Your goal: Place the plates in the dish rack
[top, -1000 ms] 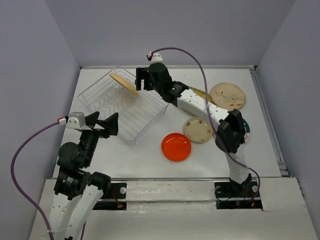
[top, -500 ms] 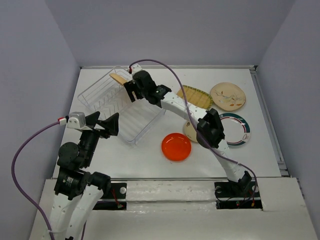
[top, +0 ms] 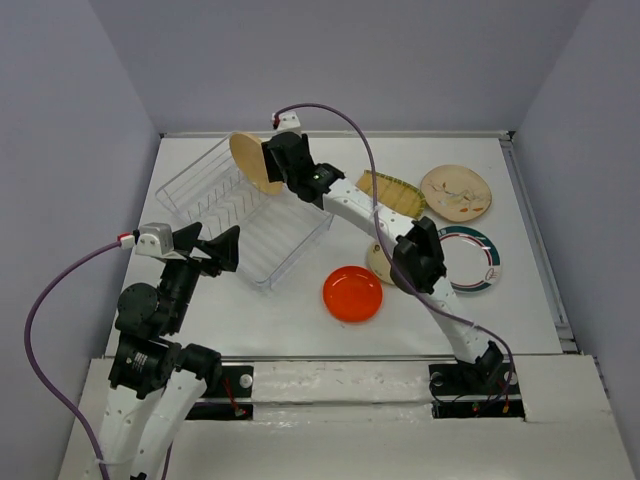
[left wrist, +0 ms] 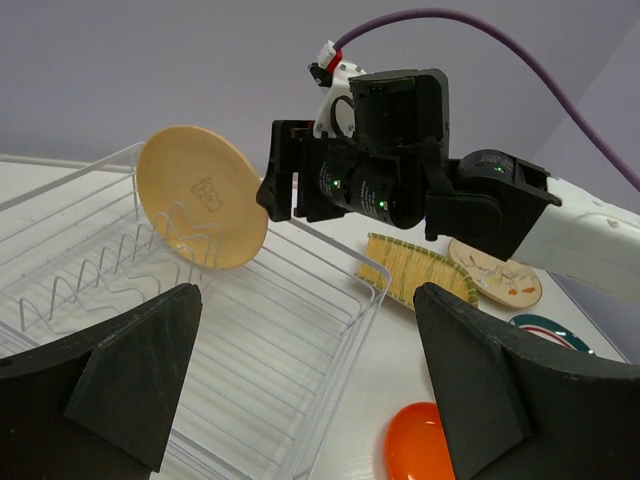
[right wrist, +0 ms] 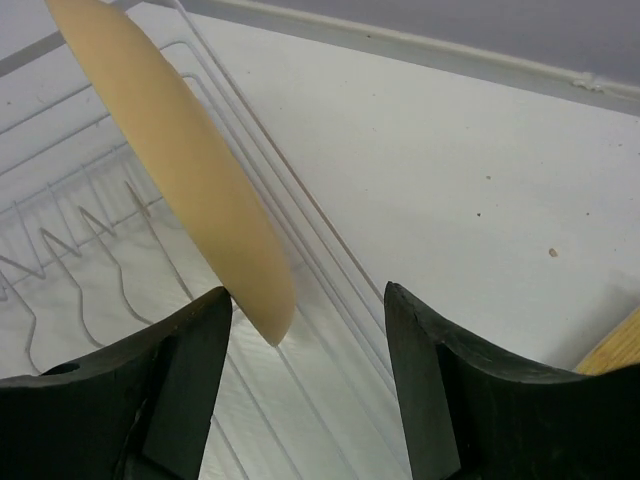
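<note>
Where the overhead view looks down on the desk (top: 300,305), the peach plate (top: 247,160) stands on edge in the dish rack (top: 188,213) at upper left, with the right gripper (top: 272,170) beside it. In the left wrist view, the left gripper (left wrist: 305,300) has its jaws spread wide and empty. In the right wrist view, the jaws are parted, with the plate's rim between them, nearest the finger at frame left.

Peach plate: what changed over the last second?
The right gripper stayed over the rack and changed the tilt of the peach plate, already standing on edge at the far end. Its jaws are now open, with the rim between them. The left gripper, the rack and the other plates stayed put.
</note>
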You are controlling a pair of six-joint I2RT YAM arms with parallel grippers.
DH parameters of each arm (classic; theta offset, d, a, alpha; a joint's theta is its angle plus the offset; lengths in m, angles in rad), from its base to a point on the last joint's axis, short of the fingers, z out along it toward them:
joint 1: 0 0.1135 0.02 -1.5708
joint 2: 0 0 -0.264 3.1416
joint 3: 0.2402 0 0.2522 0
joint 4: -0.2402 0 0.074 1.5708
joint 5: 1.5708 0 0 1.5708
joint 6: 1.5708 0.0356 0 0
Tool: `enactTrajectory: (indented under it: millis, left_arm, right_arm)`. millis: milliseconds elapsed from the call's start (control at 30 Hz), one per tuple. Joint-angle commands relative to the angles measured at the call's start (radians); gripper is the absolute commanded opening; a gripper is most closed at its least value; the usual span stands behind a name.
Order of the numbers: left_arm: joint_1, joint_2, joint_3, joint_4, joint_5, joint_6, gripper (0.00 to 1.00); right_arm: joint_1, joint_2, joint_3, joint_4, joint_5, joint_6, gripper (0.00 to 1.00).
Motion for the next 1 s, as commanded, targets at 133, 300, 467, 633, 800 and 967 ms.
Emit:
enactTrajectory:
  millis: [133, 300, 467, 633, 800, 967]
  left_arm:
    - [0.008, 0.012, -0.007, 0.061, 0.013, 0.006, 0.99]
    - [0.005, -0.003, -0.009, 0.061, 0.022, 0.000, 0.99]
    - [-0.005, -0.009, -0.012, 0.061, 0.025, 0.002, 0.99]
    - [-0.011, -0.014, -0.012, 0.061, 0.025, 0.002, 0.99]
    - [-0.017, -0.003, -0.012, 0.058, 0.025, 0.005, 0.99]
    - [-0.018, -0.006, -0.014, 0.057, 0.068, 0.009, 0.99]
  right_arm:
    - [-0.027, -0.259, -0.238, 0.076, -0.148, 0.150, 0.76]
    - [-0.084, -0.630, -0.785, 0.257, -0.188, 0.290, 0.77]
    - [-0.223, -0.921, -1.212, 0.343, -0.190, 0.429, 0.56]
    - [-0.438, -1.077, -1.568, 0.452, -0.395, 0.561, 0.67]
    - [-0.608, -1.078, -1.647, 0.555, -0.589, 0.595, 0.77]
    - [-0.664, -0.987, -1.609, 0.576, -0.563, 0.600, 0.76]
